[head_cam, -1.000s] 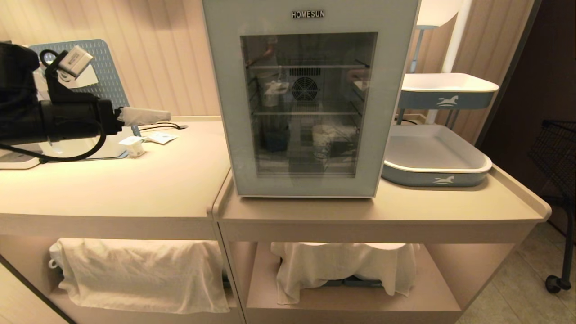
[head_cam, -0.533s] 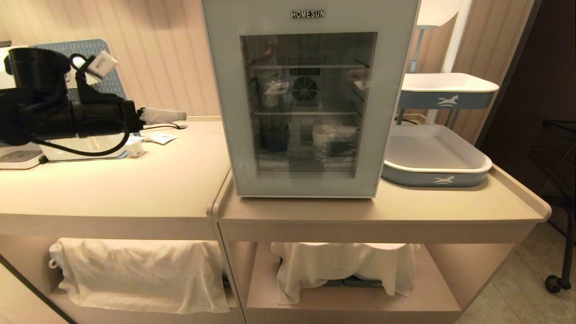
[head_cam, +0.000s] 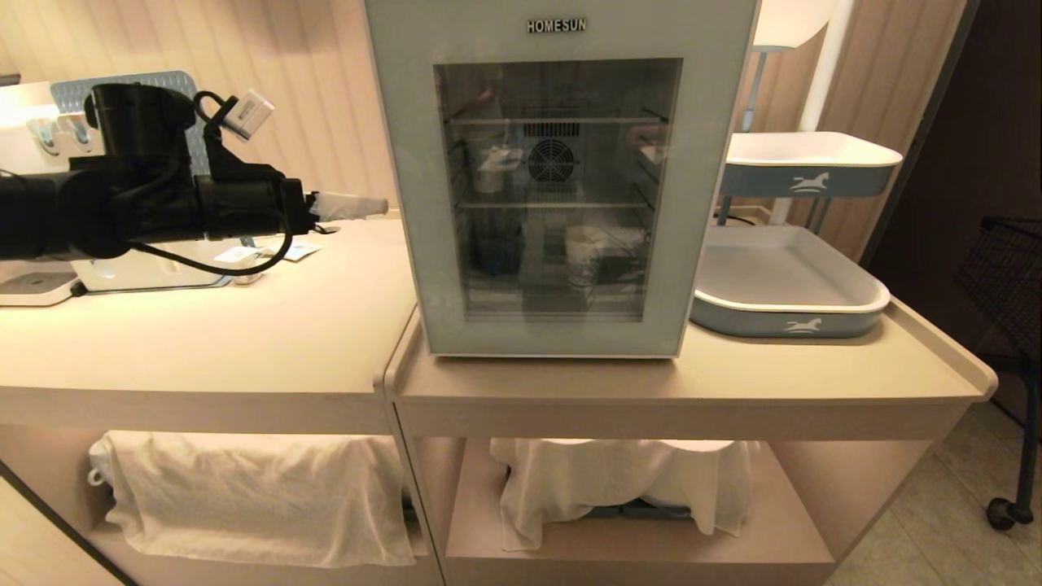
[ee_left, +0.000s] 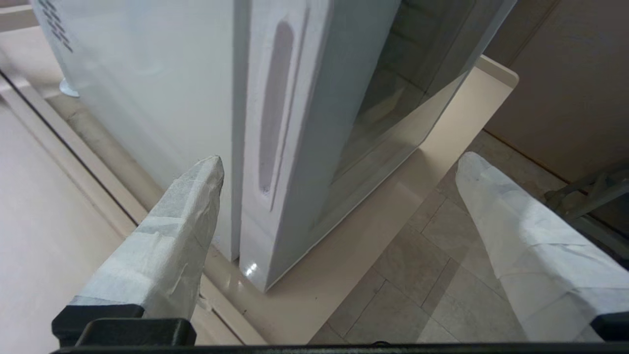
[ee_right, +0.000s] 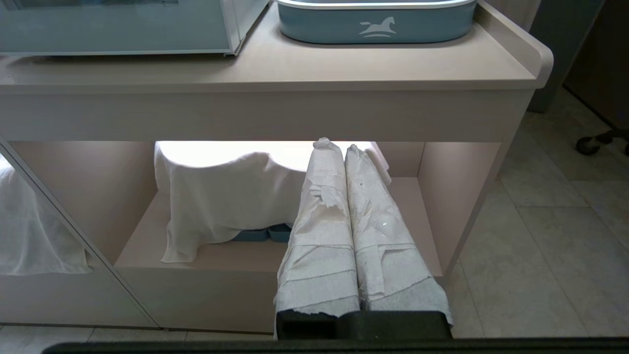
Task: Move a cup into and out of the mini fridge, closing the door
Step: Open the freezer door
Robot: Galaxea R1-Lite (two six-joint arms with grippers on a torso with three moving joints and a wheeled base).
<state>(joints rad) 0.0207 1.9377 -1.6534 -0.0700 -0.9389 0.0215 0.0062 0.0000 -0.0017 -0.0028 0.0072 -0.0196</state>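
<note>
The white mini fridge (head_cam: 391,49) stands in the middle of the counter, and its door (head_cam: 696,203) with the dark glass window is shut. Behind the glass, on the lower shelf, a pale cup (head_cam: 581,248) shows dimly. My left gripper (head_cam: 370,206) reaches level across the counter and is close to the fridge's left side. In the left wrist view the left gripper (ee_left: 339,162) is open and empty. One of its fingertips (ee_left: 211,169) is beside the fridge's side wall (ee_left: 147,78), next to the door edge with its recessed grip (ee_left: 275,108). My right gripper (ee_right: 336,145) hangs shut and empty below the counter front.
A white appliance (head_cam: 49,281) and a sachet (head_cam: 297,250) lie behind my left arm. Two blue-and-white trays (head_cam: 794,321) (head_cam: 814,179) stand right of the fridge. White cloths (head_cam: 252,488) (head_cam: 619,480) drape the lower shelves. A black wire cart (head_cam: 1009,277) is at the far right.
My left arm has swung to the right across the counter toward the fridge's left side, its gripper staying open. The fridge, door and right arm have not moved.
</note>
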